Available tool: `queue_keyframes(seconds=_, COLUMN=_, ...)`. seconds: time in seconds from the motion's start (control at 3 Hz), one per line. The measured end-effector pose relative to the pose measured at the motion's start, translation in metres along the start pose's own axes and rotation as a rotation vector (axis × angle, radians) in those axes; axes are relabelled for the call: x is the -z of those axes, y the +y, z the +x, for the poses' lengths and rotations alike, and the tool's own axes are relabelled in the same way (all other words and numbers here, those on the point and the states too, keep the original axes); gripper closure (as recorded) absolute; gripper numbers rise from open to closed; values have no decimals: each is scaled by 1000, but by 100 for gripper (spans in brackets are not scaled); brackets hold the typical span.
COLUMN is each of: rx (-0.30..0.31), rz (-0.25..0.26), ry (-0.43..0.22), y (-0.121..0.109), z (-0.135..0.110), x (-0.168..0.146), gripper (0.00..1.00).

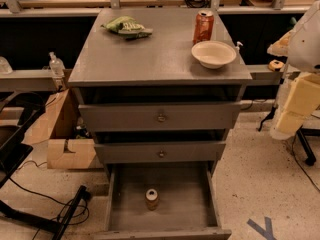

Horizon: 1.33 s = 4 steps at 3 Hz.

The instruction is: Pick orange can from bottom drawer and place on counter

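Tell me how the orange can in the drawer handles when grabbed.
The orange can stands upright and squat, so probably hard to tip; knocked over, it would likely roll on the bare floor of the bottom drawer. The gripper hangs at the right edge, far from it.

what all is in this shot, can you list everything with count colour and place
orange can: 1, brownish-orange with silver lid, upright on the bottom drawer floor
bottom drawer: 1, grey, pulled open at the cabinet's base
counter: 1, grey, cabinet top
soda can: 1, red-orange, counter back right
bowl: 1, white, counter right, in front of the soda can
snack bag: 1, green, counter back left
drawer fronts: 2, grey with metal knobs, above the bottom drawer
cardboard box: 1, brown, floor left of the cabinet
bottle: 1, clear, ledge at left
robot arm: 1, pale, right edge
gripper: 1, pale, arm's lower end, right of the cabinet, away from the orange can
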State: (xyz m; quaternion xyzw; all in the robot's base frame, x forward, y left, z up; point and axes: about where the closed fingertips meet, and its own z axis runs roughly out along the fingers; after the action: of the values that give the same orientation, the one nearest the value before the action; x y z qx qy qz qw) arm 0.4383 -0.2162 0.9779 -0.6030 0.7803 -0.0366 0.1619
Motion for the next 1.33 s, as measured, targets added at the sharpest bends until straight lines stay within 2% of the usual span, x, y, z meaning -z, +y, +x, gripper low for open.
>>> queue_keyframes(seconds=0.33, rx=0, rz=0, ry=0, y=0, z=0, x=0, gripper=0)
queue_keyframes(seconds=0.67, rx=-53, rz=-13, ry=-52, y=4, z=9, x=-17, gripper=0)
queue_keyframes(seconds=1.0, rx=-159, rz=-68, ry=-222, y=42, z=35, x=-81, gripper=0)
queue_keyframes(seconds=1.33, rx=-224, rz=-125, ry=-403, y=80, z=50, x=-158, gripper=0)
